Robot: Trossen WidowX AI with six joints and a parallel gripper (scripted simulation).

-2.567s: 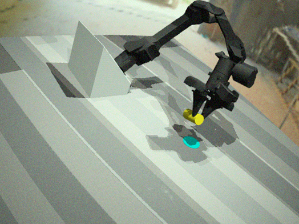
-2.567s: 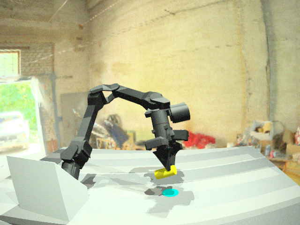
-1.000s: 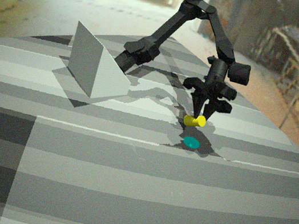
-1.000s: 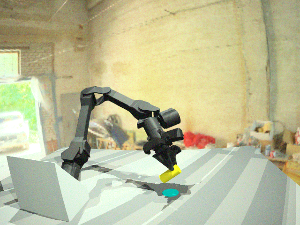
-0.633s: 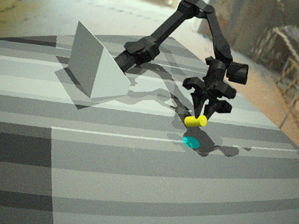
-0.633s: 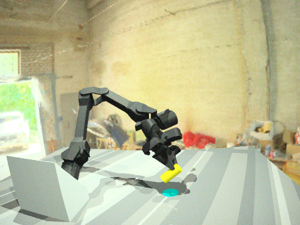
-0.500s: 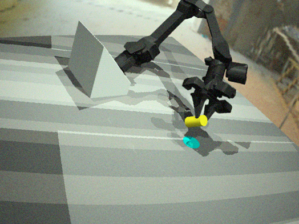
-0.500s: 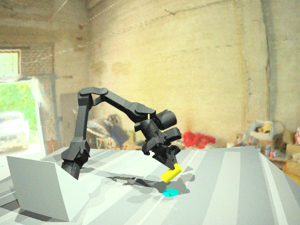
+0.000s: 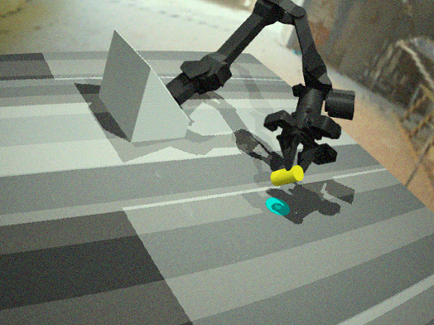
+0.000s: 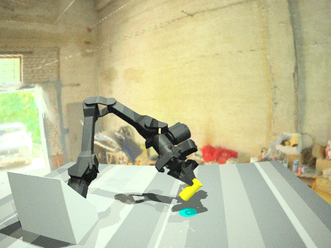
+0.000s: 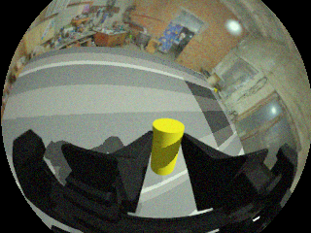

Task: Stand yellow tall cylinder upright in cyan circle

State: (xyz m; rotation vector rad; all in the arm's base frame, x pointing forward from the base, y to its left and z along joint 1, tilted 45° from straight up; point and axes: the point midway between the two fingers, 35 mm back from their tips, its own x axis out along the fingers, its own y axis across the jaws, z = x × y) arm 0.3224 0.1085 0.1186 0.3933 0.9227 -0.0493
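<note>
My gripper (image 9: 293,168) (image 10: 193,183) (image 11: 167,135) is shut on the yellow tall cylinder (image 9: 287,175) (image 10: 190,189) (image 11: 166,147) and holds it in the air. The cylinder is tilted, its far end raised, its lower end hanging free. The cyan circle (image 9: 277,206) (image 10: 187,212) lies flat on the table just below and in front of the cylinder, partly in the arm's shadow. The circle does not show in the wrist view.
A light grey wedge-shaped block (image 9: 137,94) (image 10: 50,208) stands on the striped grey table (image 9: 191,260) (image 10: 254,208), well to the left beside the arm's base. The table's right edge runs close behind the gripper in the top view.
</note>
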